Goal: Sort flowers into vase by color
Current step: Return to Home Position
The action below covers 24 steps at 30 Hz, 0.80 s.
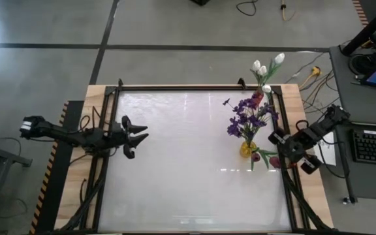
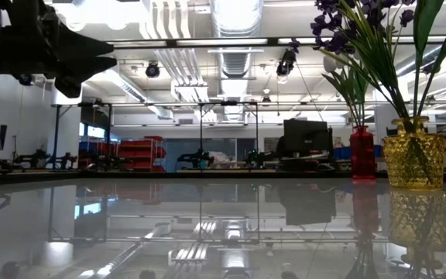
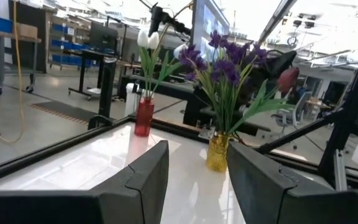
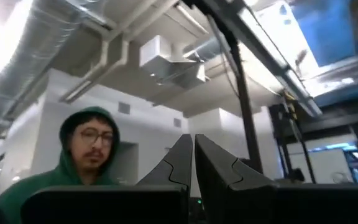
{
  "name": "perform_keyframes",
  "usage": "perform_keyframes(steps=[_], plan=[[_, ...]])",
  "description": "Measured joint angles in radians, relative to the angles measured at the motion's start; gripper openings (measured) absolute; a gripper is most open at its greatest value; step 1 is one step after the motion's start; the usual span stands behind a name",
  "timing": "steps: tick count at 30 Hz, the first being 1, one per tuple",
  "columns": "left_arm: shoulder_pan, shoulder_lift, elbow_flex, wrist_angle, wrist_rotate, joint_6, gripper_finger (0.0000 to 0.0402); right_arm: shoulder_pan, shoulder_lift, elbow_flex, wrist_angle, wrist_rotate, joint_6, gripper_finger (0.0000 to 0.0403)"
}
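A yellow vase point(image 1: 246, 149) point(image 3: 217, 152) point(image 2: 414, 160) holds a spray of purple blossoms point(image 1: 247, 116) point(image 3: 222, 59). A red vase point(image 3: 144, 116) point(image 2: 362, 153) behind it holds white tulip buds point(image 1: 266, 65) point(image 3: 148, 38). Two dark red buds point(image 1: 256, 156) point(image 3: 288, 78) lean out beside the yellow vase toward the right arm. Their stems seem to run down into that vase. My right gripper point(image 1: 276, 149) point(image 4: 193, 142) is shut and tipped upward, just right of the yellow vase. My left gripper point(image 1: 142, 132) point(image 3: 197, 152) hangs open over the table's left side. My right gripper is shut right next to the dark red buds point(image 1: 274, 161). Its wrist view shows nothing between the fingers point(image 4: 179, 155), and I cannot tell whether it touches a stem.
A dark frame point(image 1: 188, 87) rims the glossy white table top point(image 1: 188, 170), which is bare between the left arm and the vases. A person in a green hood point(image 4: 86, 155) shows beyond the table in the right wrist view. A keyboard point(image 1: 374, 145) sits off the table's right side.
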Motion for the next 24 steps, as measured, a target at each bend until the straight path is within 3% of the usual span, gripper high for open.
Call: perform_keyframes(steps=[2,8,13,18,24], plan=[[0.000,0.002,0.000,0.001,0.000,-0.001,0.0150,0.000,0.004,0.000,-0.001,0.047,0.008,0.0013],[0.000,0.009,0.000,-0.002,0.000,-0.003,0.0150,0.000,0.003,0.000,-0.057,0.417,0.002,0.0013],[0.000,0.019,0.000,-0.030,0.000,-0.021,0.0150,0.000,0.004,-0.001,-0.119,0.576,-0.009,0.0013],[0.000,0.022,0.000,-0.033,0.000,-0.025,0.0150,0.000,0.004,-0.001,-0.114,0.567,-0.045,0.0013],[0.000,0.022,0.000,-0.036,-0.001,-0.012,0.0150,0.000,0.004,-0.001,-0.114,0.439,-0.065,0.0013]])
